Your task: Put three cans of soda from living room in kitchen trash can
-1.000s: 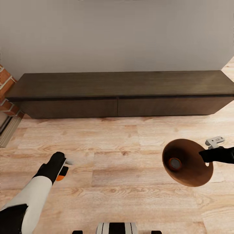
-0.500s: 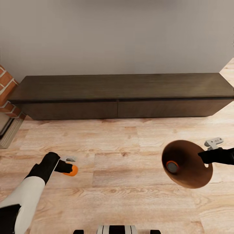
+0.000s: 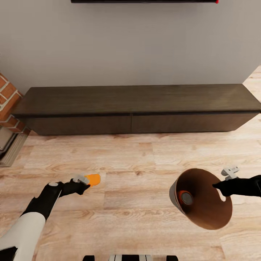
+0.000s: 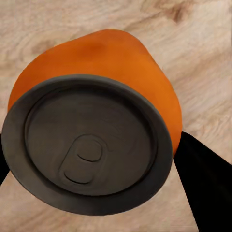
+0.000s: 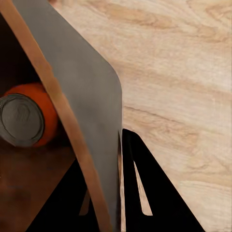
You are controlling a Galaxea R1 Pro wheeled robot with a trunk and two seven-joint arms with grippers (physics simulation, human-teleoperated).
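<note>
Light wood plank flooring [image 3: 137, 203] fills the lower frame, with a long dark wooden low cabinet [image 3: 137, 107] against a pale wall across the upper half and red brickwork [image 3: 8, 101] at the left edge. We note the left gripper [image 3: 84, 180], lower left of the head view, clamped on an orange soda can with a grey metal top [image 3: 94, 178]. The right gripper [image 3: 222, 183], lower right, pinches the rim of the tapered grey bin with copper-brown interior [image 3: 206, 203], held tilted above the floor with its mouth turned toward the camera. A second orange can [image 3: 184, 197] lies inside it. We judge the transfer step is in hand: the next move calls for bringing the held can over the bin mouth, then letting go.
</note>
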